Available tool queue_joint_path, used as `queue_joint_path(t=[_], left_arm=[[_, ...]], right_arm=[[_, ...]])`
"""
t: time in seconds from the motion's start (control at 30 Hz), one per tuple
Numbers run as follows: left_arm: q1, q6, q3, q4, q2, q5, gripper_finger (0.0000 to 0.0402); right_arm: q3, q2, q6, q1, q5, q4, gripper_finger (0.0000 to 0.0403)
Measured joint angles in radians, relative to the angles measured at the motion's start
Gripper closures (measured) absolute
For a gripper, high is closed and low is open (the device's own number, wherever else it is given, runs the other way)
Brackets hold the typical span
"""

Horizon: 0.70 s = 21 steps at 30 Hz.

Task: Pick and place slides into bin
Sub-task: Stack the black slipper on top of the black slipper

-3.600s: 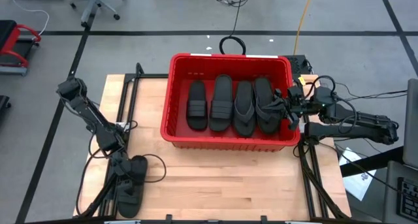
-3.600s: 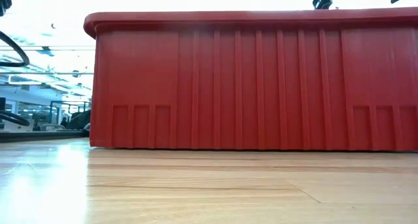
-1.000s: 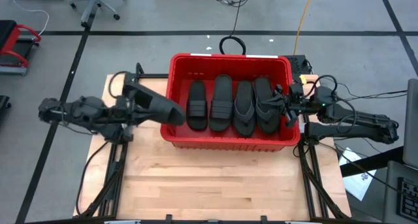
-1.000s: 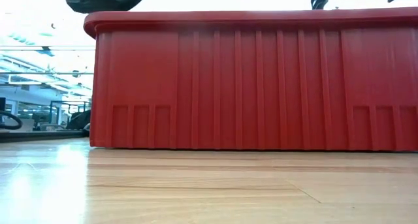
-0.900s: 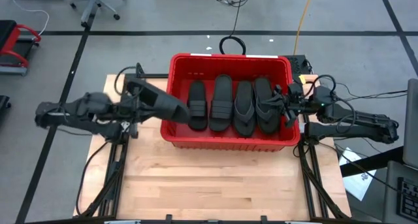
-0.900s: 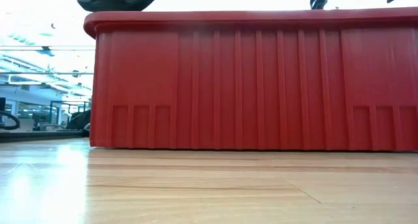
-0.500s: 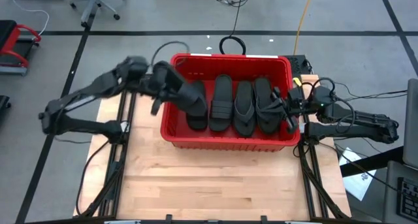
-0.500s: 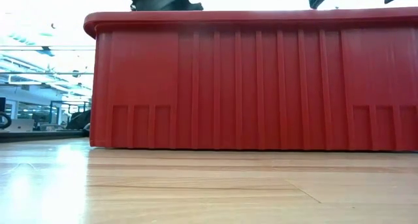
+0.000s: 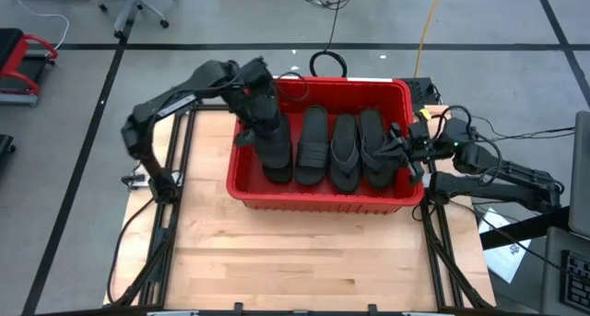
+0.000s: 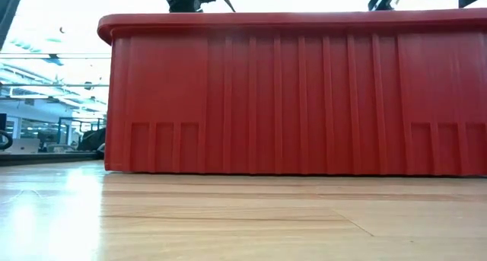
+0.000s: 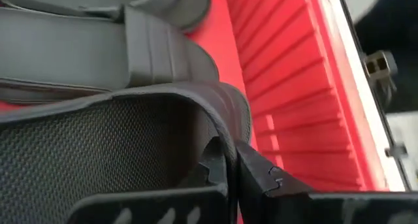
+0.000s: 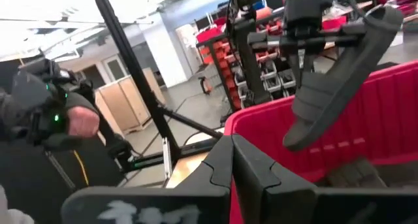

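Half a second ago my left gripper (image 9: pixel 261 122) was at the bin's (image 9: pixel 241 189) far-left corner with the slide (image 9: pixel 269 143) angled across the rim; now that arm has swung in over the bin's left side and the slide hangs lengthwise above the leftmost sandal already lying there. My left fingers (image 11: pixel 255 175) are pinched together on the slide's edge. My right gripper (image 9: pixel 406 158) stays at the bin's right rim, fingers (image 12: pixel 251 165) pressed together with nothing between them.

The held slide is black and rubbery, with a wide strap; up close its sole shows a fine mesh texture. Below and to its right, four black sandals lie side by side on the red floor, toes toward the near wall. The bin sits on the wooden table (image 9: pixel 304 251).
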Motion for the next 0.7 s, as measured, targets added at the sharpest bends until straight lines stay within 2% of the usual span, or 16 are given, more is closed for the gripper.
queue_joint_path(t=[0.1, 0.4, 0.53, 0.7], left_arm=[[0.01, 0.085, 0.057, -0.076, 0.062, 0.012, 0.0401], [0.045, 0.18, 0.052, -0.093, 0.128, 0.016, 0.0401], [0.053, 0.234, 0.052, -0.093, 0.126, 0.033, 0.0401], [0.075, 0.259, 0.052, -0.107, 0.126, 0.037, 0.04]], right_arm=[[0.0, 0.002, -0.008, -0.011, 0.0, 0.024, 0.0403], [0.0, 0.002, 0.004, -0.01, -0.01, 0.06, 0.0392], [0.0, 0.002, 0.032, -0.01, 0.034, 0.062, 0.0353], [0.0, 0.008, 0.055, -0.009, 0.059, 0.06, 0.0282]])
